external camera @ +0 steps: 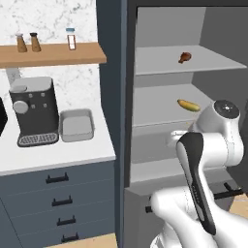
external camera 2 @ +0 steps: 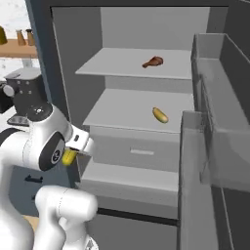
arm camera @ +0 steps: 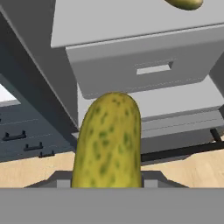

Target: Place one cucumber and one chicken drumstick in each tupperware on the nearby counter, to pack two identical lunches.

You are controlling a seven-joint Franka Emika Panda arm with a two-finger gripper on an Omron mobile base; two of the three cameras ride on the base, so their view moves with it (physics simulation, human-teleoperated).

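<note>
Left on the counter: one tupperware (external camera: 76,125) visible beside the coffee machine (external camera: 34,111), empty, nothing packed yet. Centre: gripper (external camera 2: 73,149) partly closed on a cucumber (arm camera: 108,142), held low in front of the open fridge, well apart from that container. Right, inside the fridge: second cucumber (external camera 2: 160,114) on the middle shelf, chicken drumstick (external camera 2: 153,62) on the upper shelf, both still to fetch

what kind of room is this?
A rendered kitchen: an open fridge with a chicken drumstick on a shelf, beside a counter with a coffee machine and a tupperware.
</note>
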